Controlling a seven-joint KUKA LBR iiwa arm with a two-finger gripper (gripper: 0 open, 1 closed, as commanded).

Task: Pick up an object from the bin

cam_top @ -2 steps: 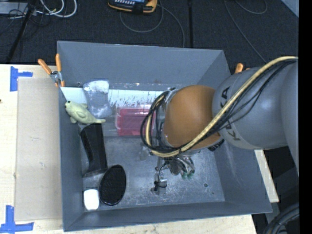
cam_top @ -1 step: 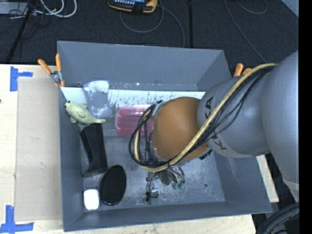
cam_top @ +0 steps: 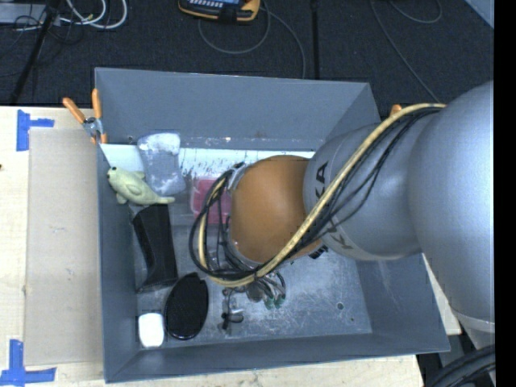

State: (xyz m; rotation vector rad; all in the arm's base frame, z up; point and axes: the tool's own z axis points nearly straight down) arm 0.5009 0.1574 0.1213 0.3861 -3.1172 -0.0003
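Note:
The tip of my gripper [cam_top: 233,311] shows just below the orange dome on the wrist, low over the bin floor near the front middle. A black oval object [cam_top: 187,306] lies flat just to its left. A small white block [cam_top: 151,329] sits further left, in the front left corner. A long black object [cam_top: 155,248] lies along the left side, above the oval one. I see nothing held in the gripper.
A pale yellow-green toy animal [cam_top: 133,186] and a crumpled clear plastic bag [cam_top: 161,164] lie at the back left. Beside them a pink thing [cam_top: 205,192] is partly hidden by the dome and cables. The arm covers the bin's right half.

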